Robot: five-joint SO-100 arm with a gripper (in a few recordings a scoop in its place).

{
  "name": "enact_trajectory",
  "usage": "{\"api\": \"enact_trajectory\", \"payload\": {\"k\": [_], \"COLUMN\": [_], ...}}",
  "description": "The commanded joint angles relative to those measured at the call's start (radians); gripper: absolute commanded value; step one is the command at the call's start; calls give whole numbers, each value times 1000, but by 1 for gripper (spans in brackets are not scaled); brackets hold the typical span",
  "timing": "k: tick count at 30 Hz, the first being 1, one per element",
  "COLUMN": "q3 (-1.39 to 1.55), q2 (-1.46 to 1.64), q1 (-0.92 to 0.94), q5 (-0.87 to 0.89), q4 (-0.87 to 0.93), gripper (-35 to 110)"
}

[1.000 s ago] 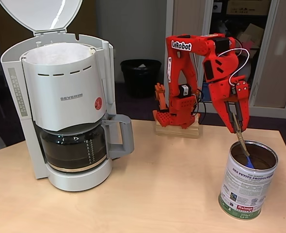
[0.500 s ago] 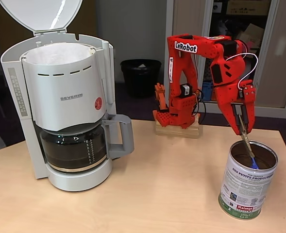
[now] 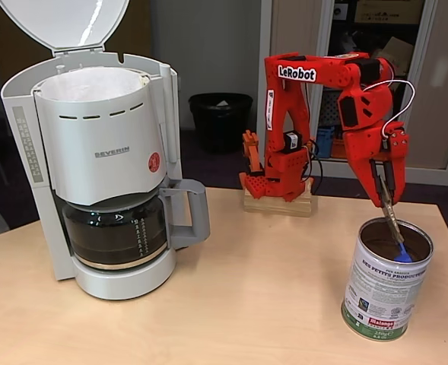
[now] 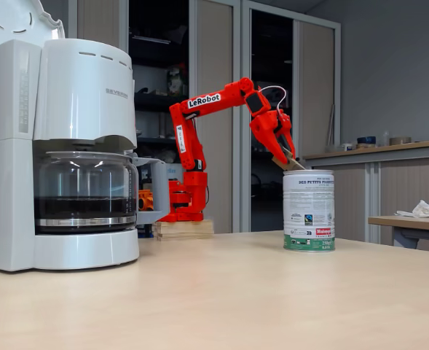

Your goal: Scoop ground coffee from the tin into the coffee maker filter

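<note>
Early stage: gripper (image 3: 386,190) clamped on blue scoop (image 3: 401,253) dipped inside tin (image 3: 386,285); coffee transfer to filter (image 3: 87,84) of open coffee maker (image 3: 102,163) outstanding.

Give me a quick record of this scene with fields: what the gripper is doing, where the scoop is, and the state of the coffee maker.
gripper: shut on the scoop handle, above the tin
blue scoop: bowl down inside the open tin
coffee maker: lid raised, paper filter in basket
carafe: seated in the machine
table: light wood

wooden table (image 3: 246,304), coffee maker (image 3: 106,175), tin (image 3: 386,285)
</note>
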Motion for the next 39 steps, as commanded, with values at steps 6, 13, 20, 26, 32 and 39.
{"api": "enact_trajectory", "payload": {"k": [6, 13, 20, 26, 32, 39], "q3": [-163, -229, -46, 120, 301, 578], "q2": [-58, -94, 11, 101, 218, 430], "q1": [-14, -5, -15, -17, -17, -5], "q5": [9, 120, 380, 557, 716, 948], "q4": [103, 95, -67, -189, -316, -459], "gripper": [0, 0, 0, 0, 0, 0]}}
